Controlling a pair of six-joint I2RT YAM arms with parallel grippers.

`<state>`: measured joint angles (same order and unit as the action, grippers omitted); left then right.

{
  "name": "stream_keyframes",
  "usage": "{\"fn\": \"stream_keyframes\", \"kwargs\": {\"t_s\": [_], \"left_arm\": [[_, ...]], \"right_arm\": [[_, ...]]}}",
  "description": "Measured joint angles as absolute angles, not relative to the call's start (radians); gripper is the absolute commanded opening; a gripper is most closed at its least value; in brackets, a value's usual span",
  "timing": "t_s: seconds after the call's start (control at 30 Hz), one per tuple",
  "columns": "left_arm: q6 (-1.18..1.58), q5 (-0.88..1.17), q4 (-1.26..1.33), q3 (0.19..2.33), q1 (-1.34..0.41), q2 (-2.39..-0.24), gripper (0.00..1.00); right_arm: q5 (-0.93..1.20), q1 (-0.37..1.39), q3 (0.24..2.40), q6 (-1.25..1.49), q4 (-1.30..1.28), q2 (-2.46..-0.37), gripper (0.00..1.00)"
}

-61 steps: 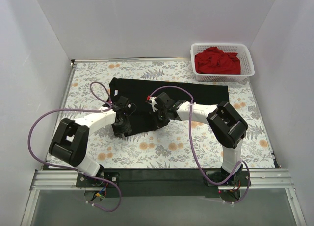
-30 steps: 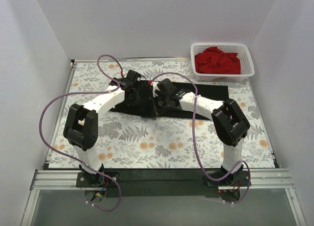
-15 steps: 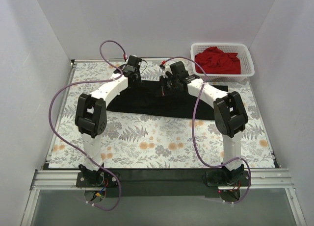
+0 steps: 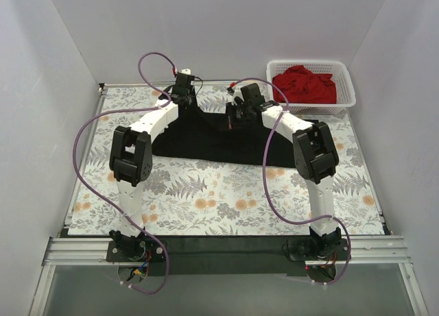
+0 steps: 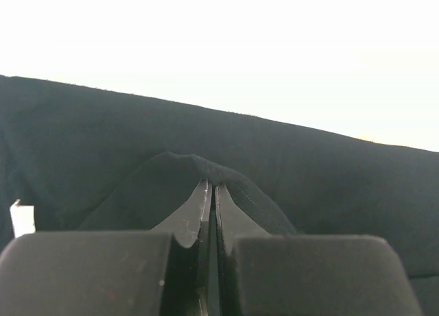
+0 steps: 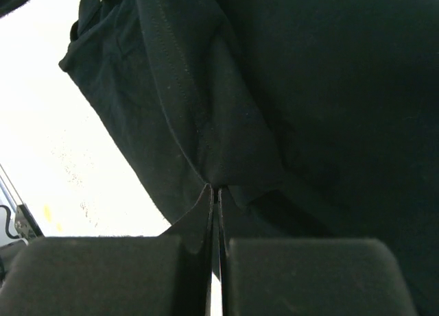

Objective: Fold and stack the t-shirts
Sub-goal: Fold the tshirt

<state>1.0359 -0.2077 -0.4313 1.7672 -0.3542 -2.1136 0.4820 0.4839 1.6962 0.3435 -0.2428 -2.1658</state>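
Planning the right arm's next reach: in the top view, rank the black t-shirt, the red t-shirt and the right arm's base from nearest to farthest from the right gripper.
1. black t-shirt: mid-table, pinched in the right gripper.
2. red t-shirt: back right, inside the white basket.
3. right arm's base: near edge, right side.

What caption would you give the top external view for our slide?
Left pincer and right pincer pinch the black t-shirt near the table's far edge; red t-shirt lies in white basket.
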Motion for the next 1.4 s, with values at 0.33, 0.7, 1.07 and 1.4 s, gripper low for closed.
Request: {"fn": "stream_keyframes", "kwargs": {"t_s": [0.33, 0.7, 1.07, 1.4], "left_arm": [[1.016, -0.169, -0.371, 1.808, -0.343, -2.168, 0.0], [1.06, -0.133, -0.379, 1.767, -0.31, -2.17, 0.0], [1.144, -0.104, -0.475, 1.642, -0.289, -2.133, 0.0], [1.202, -0.083, -0.492, 1.536, -0.274, -2.062, 0.0]], "right_arm": [[0.494, 0.444, 1.741, 0.371, -0.222, -2.218, 0.01], [0.535, 0.427, 1.731, 0.474, -0.175, -2.243, 0.01], [0.599, 0.427, 1.634, 0.607, -0.123, -2.243, 0.03], [0.639, 0.433, 1.546, 0.664, -0.051, -2.243, 0.04]]}}
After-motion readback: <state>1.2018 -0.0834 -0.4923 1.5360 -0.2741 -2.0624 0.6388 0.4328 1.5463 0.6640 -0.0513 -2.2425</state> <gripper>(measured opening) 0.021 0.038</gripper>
